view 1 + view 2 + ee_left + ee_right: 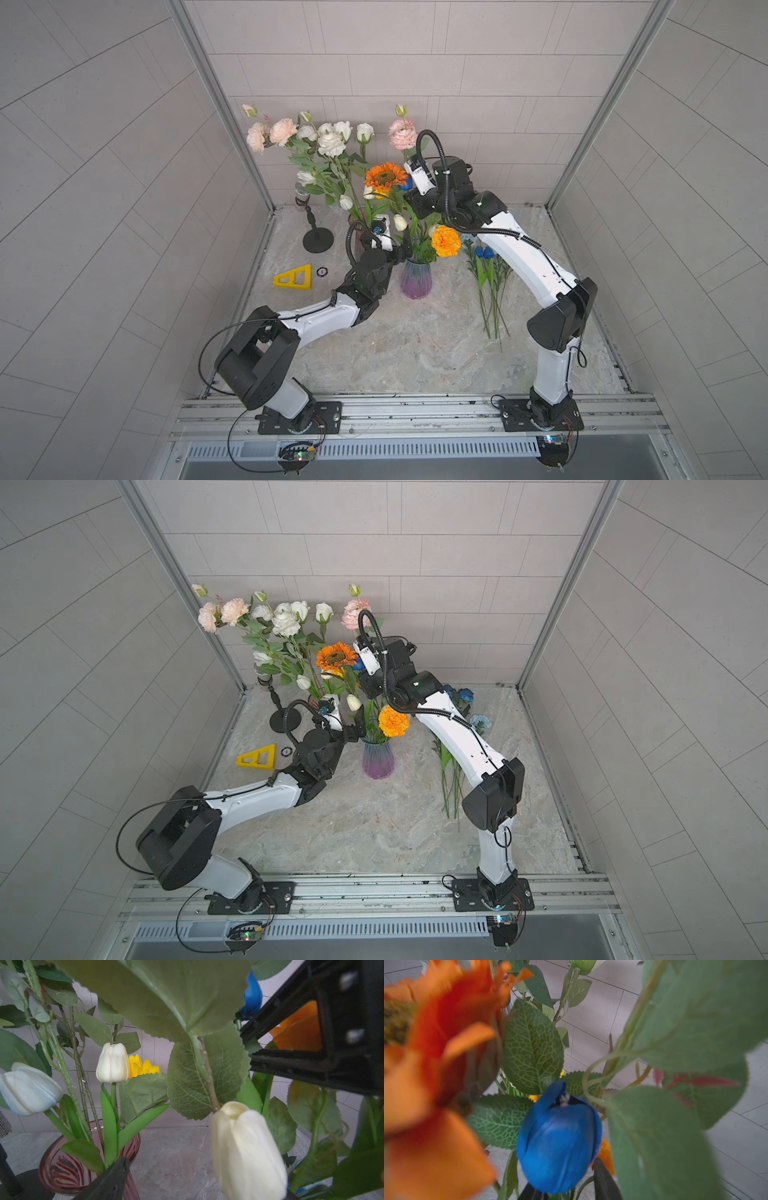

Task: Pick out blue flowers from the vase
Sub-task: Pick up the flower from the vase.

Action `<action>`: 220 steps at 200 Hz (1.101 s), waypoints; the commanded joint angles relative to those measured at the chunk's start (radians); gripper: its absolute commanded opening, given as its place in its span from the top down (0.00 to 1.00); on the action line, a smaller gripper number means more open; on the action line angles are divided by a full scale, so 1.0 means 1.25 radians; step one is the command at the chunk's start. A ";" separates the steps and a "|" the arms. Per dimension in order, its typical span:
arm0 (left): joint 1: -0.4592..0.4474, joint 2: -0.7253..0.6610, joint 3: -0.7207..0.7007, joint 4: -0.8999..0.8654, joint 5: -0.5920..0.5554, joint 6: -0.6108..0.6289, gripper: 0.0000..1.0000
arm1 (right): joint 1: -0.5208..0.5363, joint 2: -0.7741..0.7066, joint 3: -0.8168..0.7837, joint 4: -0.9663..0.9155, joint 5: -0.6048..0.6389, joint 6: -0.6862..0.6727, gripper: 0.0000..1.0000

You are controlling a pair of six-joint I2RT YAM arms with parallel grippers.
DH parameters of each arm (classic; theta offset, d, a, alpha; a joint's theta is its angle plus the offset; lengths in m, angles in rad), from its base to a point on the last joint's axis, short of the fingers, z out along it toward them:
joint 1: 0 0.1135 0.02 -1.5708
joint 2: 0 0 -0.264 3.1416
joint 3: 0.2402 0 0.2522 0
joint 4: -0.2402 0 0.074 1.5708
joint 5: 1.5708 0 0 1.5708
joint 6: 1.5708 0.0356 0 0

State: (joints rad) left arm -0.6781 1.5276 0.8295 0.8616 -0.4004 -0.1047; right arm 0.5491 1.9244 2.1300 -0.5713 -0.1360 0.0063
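Right claw on the last blue tulip in the vase, left claw open beside the stems.

From big to small: marble surface (pixel 399 357) has open room front and centre; already-pulled blue flowers (pixel 484 253) lie on it under my right arm. The vase (pixel 416 279) is crowded by the orange sunflower (pixel 385 175) and marigold (pixel 446 241). Left claw (pixel 405 252) is spread wide, holding nothing. Right claw (pixel 566 1192) straddles the stem below the blue tulip (pixel 560 1147); I can't tell if it's gripping. Next, I reckon: confirm grip, lift straight up clear of leaves.
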 commanded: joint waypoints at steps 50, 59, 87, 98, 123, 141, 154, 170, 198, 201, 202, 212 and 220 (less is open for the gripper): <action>0.005 -0.022 -0.012 0.010 0.000 -0.014 0.08 | 0.004 -0.048 -0.008 0.022 0.000 0.003 0.79; 0.005 -0.023 -0.012 0.010 0.000 -0.016 0.09 | 0.004 -0.062 -0.015 0.023 -0.009 0.007 0.79; 0.004 -0.017 -0.009 0.010 0.000 -0.018 0.08 | 0.005 -0.109 -0.064 0.052 -0.022 0.018 0.79; 0.004 -0.017 -0.011 0.011 -0.001 -0.018 0.09 | 0.005 -0.127 -0.079 0.057 -0.025 0.019 0.80; 0.004 -0.018 -0.013 0.011 -0.002 -0.019 0.09 | 0.004 -0.164 -0.107 0.074 -0.026 0.020 0.82; 0.004 -0.017 -0.012 0.010 0.000 -0.020 0.09 | 0.004 -0.186 -0.123 0.087 -0.025 0.021 0.83; 0.004 -0.017 -0.011 0.010 -0.001 -0.019 0.09 | 0.004 -0.186 -0.120 0.084 -0.030 0.023 0.82; 0.005 -0.016 -0.009 0.011 0.002 -0.018 0.09 | 0.004 -0.170 -0.105 0.064 -0.045 0.024 0.77; 0.005 -0.017 -0.008 0.010 0.001 -0.018 0.09 | 0.004 -0.146 -0.108 0.067 -0.051 0.032 0.66; 0.004 -0.018 -0.008 0.009 0.000 -0.017 0.09 | 0.004 -0.143 -0.107 0.067 -0.051 0.033 0.65; 0.005 -0.018 -0.008 0.009 0.000 -0.017 0.09 | 0.004 -0.142 -0.106 0.067 -0.051 0.033 0.65; 0.004 -0.019 -0.008 0.009 0.002 -0.017 0.09 | 0.004 -0.129 -0.099 0.060 -0.051 0.033 0.64; 0.005 -0.020 -0.008 0.008 0.000 -0.017 0.09 | 0.004 -0.119 -0.087 0.050 -0.050 0.033 0.63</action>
State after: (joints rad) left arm -0.6781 1.5276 0.8242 0.8619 -0.4004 -0.1131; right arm 0.5499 1.7340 1.9907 -0.4904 -0.1856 0.0479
